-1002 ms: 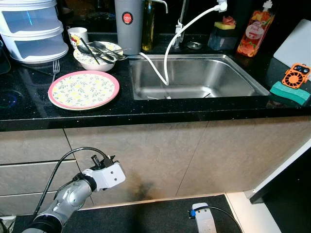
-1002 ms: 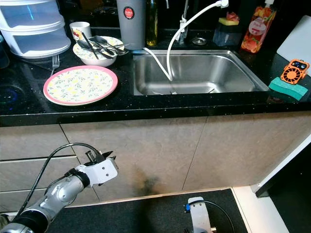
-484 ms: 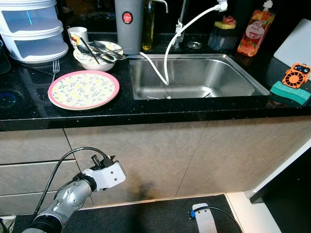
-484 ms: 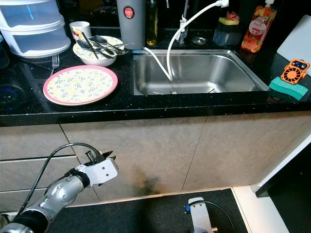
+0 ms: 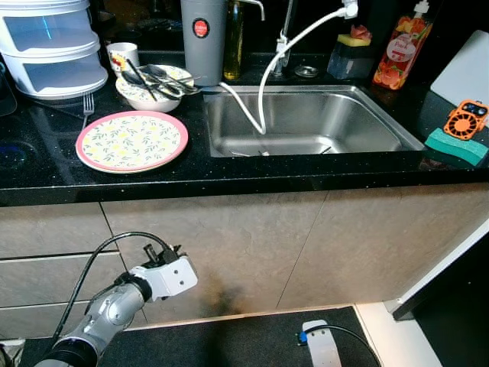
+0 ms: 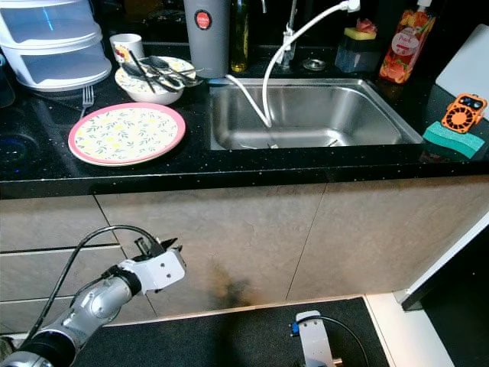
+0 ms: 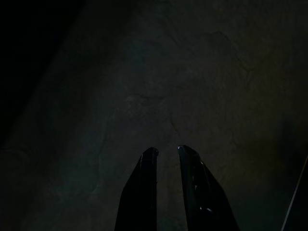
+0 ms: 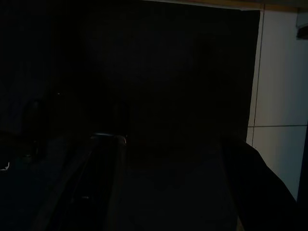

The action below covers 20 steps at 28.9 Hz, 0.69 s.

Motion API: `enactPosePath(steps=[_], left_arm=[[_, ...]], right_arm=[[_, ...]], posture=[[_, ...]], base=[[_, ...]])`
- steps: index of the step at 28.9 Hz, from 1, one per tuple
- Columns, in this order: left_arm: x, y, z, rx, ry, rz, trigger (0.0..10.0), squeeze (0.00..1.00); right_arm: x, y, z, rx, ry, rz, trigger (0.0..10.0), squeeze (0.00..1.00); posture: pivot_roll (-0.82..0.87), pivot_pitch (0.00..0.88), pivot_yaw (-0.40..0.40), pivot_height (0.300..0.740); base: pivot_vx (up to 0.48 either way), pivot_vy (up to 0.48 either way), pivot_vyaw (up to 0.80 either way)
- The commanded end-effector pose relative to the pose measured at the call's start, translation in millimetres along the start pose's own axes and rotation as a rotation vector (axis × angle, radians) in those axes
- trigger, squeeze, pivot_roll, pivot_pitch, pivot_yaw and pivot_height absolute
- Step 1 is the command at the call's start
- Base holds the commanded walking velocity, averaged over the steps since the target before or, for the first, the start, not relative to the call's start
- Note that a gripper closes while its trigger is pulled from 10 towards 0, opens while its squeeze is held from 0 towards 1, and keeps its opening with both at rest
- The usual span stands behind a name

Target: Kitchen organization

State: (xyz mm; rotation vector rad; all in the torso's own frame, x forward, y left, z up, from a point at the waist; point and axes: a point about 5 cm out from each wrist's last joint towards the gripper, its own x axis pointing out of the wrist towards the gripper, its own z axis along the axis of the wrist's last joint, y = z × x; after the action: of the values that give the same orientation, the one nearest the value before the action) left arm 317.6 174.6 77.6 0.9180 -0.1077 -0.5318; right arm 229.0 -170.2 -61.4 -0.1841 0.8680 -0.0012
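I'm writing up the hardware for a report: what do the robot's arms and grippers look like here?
The left arm is silver metal with jointed segments, ending in a white boxy wrist block topped with small black parts. A black cable loops from that block back along the arm. The left gripper has two long, slim black fingers. The right wrist view is too dark to describe.

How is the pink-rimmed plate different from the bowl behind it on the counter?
The plate is flat, wide and holds nothing, while the bowl is deeper, narrower and holds spoons and other utensils. The plate has a pink rim; the bowl's rim looks pale. The plate lies nearer the counter's front edge, the bowl farther back beside the grey flask. Both carry a similar yellow and green leafy pattern.
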Motion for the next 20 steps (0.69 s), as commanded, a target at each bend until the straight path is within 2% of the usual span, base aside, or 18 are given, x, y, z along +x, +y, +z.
enactPosePath(steps=[1,11,16,20], left_arm=[[-6.3,-5.3,-7.0,0.015,0.023,-0.030,10.0,0.00],[-2.6,-4.1,-4.3,0.012,0.019,-0.015,10.0,0.00],[-2.5,-5.0,-3.7,0.011,0.018,-0.009,10.0,0.00],[-1.6,-4.2,-3.4,0.012,0.019,-0.013,10.0,0.00]], right_arm=[[-1.1,1.2,-8.7,-0.006,0.033,0.002,10.0,0.00],[-0.6,-2.2,-6.9,-0.031,0.034,0.001,10.0,0.00],[-0.9,-3.6,-8.0,-0.027,0.029,-0.011,10.0,0.00],[-0.8,-4.0,-7.3,-0.011,0.028,-0.019,10.0,0.00]], posture=[[0.10,0.132,-0.039,0.740],[0.05,0.147,-0.067,0.740],[0.03,0.108,-0.061,0.740],[0.01,0.134,-0.050,0.740]], base=[[0.000,0.000,0.00],[0.000,0.000,0.00],[0.000,0.000,0.00],[0.000,0.000,0.00]])
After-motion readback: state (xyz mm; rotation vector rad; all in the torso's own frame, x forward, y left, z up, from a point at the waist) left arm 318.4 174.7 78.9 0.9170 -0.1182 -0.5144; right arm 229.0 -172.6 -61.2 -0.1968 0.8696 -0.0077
